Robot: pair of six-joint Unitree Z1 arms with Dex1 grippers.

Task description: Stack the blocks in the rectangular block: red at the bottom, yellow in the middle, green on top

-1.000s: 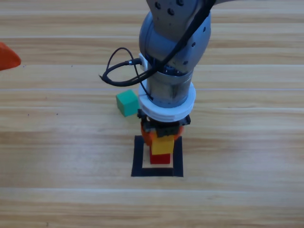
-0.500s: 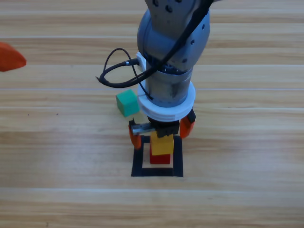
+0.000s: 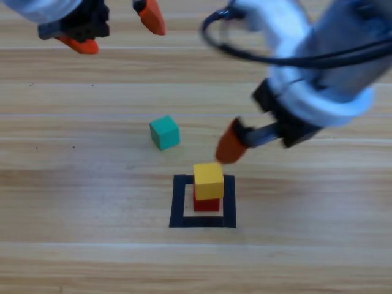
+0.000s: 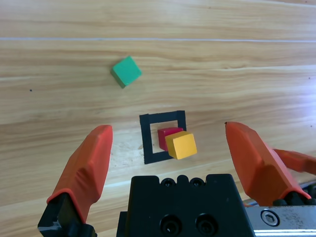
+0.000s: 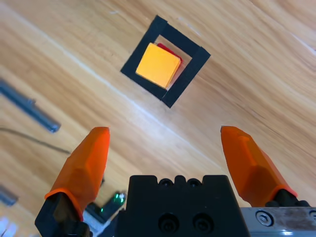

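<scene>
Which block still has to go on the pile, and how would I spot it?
Find the black tape square on the wooden table, where the yellow cube sits on the red cube. Outside the square, toward the arms' side and a little left, lies the green cube. It is the only teal one and stands alone, touching nothing.

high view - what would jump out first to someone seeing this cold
The yellow cube sitting on the red cube inside the black tape square draws the eye first, near the middle of the table. The teal-green cube lies alone on the wood, up and to the left of the square. The right gripper hangs open just above and right of the stack, and the left gripper waits open at the top left corner.
</scene>
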